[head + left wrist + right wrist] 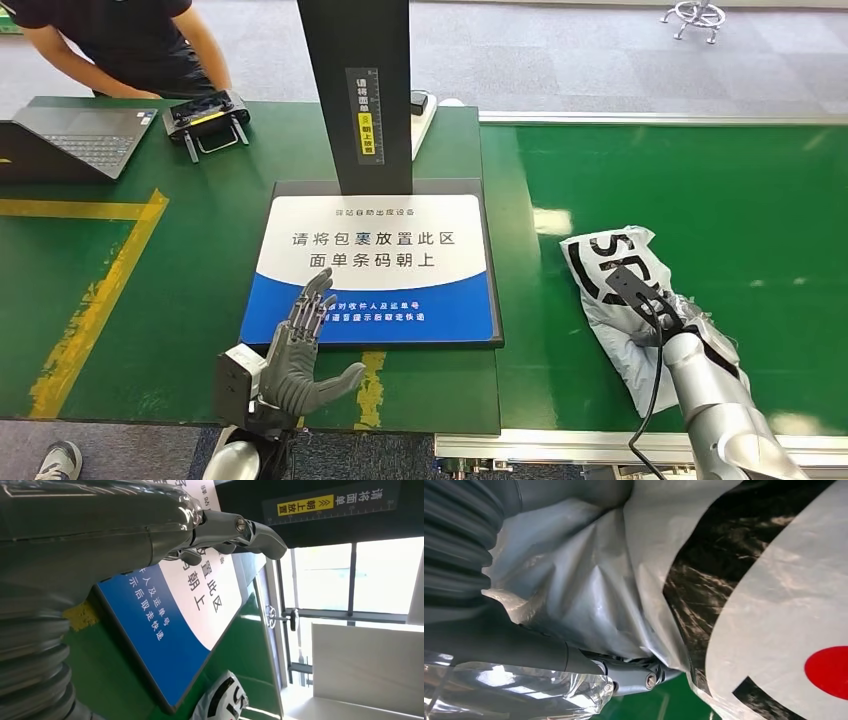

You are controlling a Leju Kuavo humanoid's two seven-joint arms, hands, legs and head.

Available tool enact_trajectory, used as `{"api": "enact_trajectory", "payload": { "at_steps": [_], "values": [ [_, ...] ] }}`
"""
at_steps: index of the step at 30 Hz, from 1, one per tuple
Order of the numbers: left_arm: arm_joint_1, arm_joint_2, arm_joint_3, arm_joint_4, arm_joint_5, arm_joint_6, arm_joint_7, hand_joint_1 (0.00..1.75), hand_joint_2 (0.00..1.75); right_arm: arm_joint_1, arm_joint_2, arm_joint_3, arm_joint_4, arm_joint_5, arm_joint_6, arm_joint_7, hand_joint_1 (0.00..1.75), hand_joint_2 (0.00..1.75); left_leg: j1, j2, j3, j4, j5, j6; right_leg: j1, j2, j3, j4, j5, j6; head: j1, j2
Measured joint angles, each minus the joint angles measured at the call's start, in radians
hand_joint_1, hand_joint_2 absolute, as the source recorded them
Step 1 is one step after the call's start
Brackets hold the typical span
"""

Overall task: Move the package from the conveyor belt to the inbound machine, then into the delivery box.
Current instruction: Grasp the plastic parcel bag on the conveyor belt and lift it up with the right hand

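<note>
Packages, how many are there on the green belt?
1. The package lies on the conveyor belt at the robot's right, under its right hand. None else shows.

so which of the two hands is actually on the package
The right hand: it rests on the white package lying on the green belt, plastic bunched against its fingers. The left hand hovers flat and empty over the blue-and-white pad.

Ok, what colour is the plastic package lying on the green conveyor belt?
The plastic package is white-grey with bold black lettering and a red spot, clearest in the right wrist view.
</note>
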Motion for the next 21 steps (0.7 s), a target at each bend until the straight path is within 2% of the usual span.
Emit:
{"api": "enact_trajectory", "payload": {
  "at_steps": [10, 21],
  "values": [
    [0.001, 0.0, -0.007, 0.012, 0.011, 0.021, -0.011, 0.0, 1.75, -0.001, 0.011, 0.0, 0.003, -0.001, -0.067, -0.048, 1.75, 1.75, 0.0, 0.0, 0.001, 0.0, 0.0, 0.0, 0.0, 0.0, 0.001, 0.0, 0.0, 0.0, 0.0, 0.0],
    [0.003, 0.006, -0.013, 0.013, 0.015, 0.025, -0.015, 0.0, 1.75, 0.023, 0.036, 0.0, -0.013, -0.035, -0.161, -0.167, 1.75, 1.75, 0.0, 0.0, 0.0, 0.0, 0.0, 0.0, 0.0, 0.0, 0.001, 0.0, 0.0, 0.0, 0.0, 0.0]
  ]
}}
